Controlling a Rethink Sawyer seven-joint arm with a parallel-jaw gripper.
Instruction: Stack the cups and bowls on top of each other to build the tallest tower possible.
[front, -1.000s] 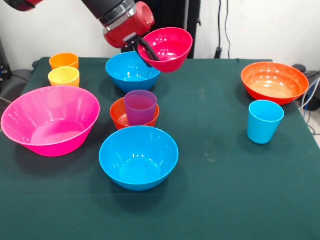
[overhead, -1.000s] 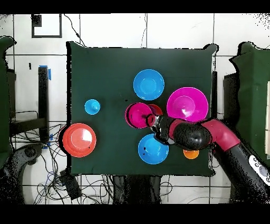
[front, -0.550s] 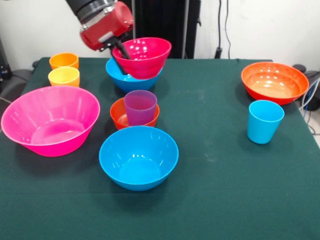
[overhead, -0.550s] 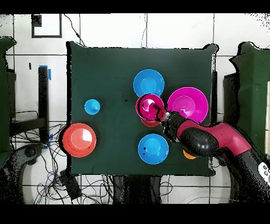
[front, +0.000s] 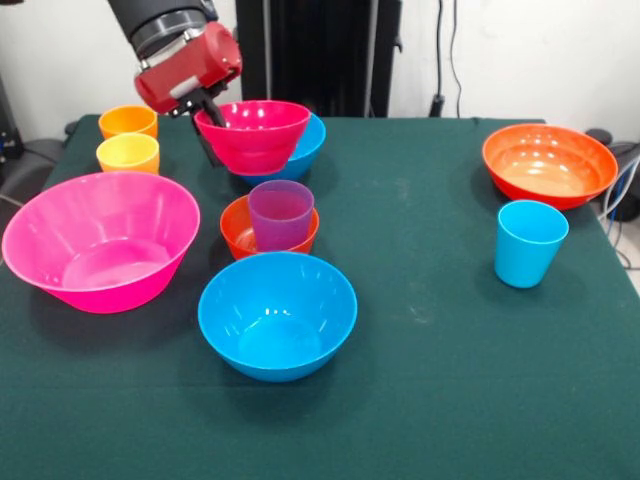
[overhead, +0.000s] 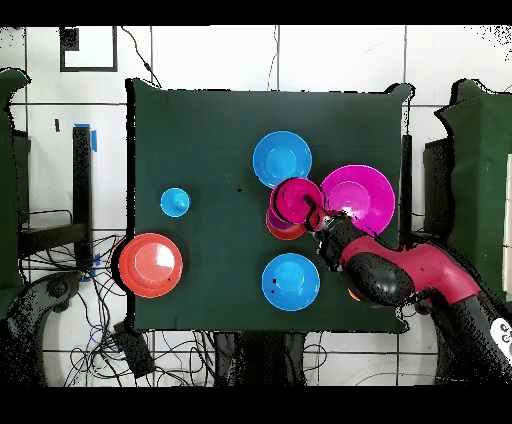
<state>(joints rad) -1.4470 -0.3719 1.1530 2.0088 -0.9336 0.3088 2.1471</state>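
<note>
Barely begun — only the purple cup (front: 281, 213) sits nested, in the small orange bowl (front: 240, 229); partly over that bowl the gripper (front: 207, 112) clenches the magenta-red bowl (front: 253, 135) by its rim, aloft — everything else lies unstacked

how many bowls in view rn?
6. Pink bowl, near blue bowl, orange-red bowl, small orange bowl under the purple cup, far blue bowl, magenta bowl in the gripper.
</note>
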